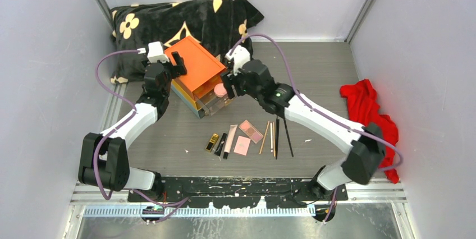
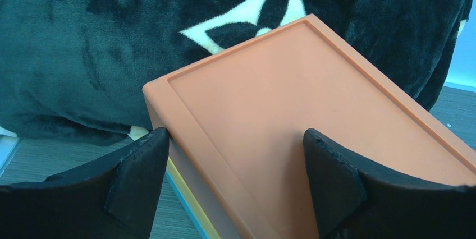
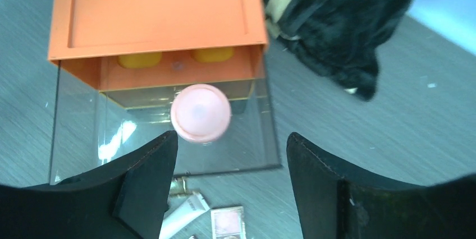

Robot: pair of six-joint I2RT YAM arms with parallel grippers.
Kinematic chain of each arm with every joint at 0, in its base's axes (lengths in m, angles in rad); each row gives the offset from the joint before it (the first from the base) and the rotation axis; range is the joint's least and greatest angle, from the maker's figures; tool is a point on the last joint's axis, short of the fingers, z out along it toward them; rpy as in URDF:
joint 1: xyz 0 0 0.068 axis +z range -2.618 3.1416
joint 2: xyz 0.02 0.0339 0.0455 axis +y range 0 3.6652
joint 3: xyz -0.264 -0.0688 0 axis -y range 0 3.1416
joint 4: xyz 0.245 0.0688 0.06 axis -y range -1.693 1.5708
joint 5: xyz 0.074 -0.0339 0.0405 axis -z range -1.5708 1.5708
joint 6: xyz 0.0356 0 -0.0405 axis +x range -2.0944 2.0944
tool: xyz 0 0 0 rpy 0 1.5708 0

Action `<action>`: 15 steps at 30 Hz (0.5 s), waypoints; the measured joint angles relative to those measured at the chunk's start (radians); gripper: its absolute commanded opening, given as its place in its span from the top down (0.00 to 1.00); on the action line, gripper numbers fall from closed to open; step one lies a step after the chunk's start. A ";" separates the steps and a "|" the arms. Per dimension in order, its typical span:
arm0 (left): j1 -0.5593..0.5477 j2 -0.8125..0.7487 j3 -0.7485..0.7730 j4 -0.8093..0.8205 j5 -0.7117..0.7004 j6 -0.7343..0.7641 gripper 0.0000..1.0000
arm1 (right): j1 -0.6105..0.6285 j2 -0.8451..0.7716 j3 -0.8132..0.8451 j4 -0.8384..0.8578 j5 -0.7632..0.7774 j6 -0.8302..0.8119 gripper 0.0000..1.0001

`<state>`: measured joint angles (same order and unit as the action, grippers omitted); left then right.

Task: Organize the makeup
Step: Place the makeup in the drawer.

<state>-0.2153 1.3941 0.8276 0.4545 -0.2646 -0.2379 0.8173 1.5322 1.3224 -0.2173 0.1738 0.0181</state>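
Two gaping tools: left tool (image 2: 234, 141) at orange-topped box (image 2: 292, 76), right tool (image 3: 231, 138) above pink compact (image 3: 200, 113).

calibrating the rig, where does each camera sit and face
Top external: above, behind the bases, looking down at the grey table; left arm and right arm show.
Left wrist: wrist-mounted, facing the orange flat-topped drawer box; left end effector shows.
Right wrist: wrist-mounted, looking down at the round pink compact in the clear drawer; right end effector shows.
Shared: both wrists see that box.
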 measured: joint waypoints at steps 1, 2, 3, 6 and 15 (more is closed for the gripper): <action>0.000 0.000 0.000 0.000 0.000 0.000 0.15 | 0.000 -0.039 -0.020 0.008 0.018 -0.010 0.22; 0.000 0.000 0.000 0.000 -0.001 0.000 0.15 | 0.000 -0.083 -0.043 0.021 0.037 -0.020 0.21; 0.001 0.000 0.000 0.000 0.000 0.000 0.15 | 0.000 -0.128 -0.066 0.032 0.053 -0.031 0.20; 0.001 0.000 0.000 0.000 0.000 0.000 0.15 | 0.000 -0.249 -0.129 0.063 0.091 -0.058 0.21; 0.001 0.000 0.000 -0.001 0.000 0.000 0.15 | 0.000 -0.367 -0.328 -0.004 0.120 -0.027 0.24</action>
<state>-0.2146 1.3945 0.8276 0.4538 -0.2646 -0.2375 0.8173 1.1656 0.9939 -0.2214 0.2935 -0.0090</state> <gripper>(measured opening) 0.848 0.780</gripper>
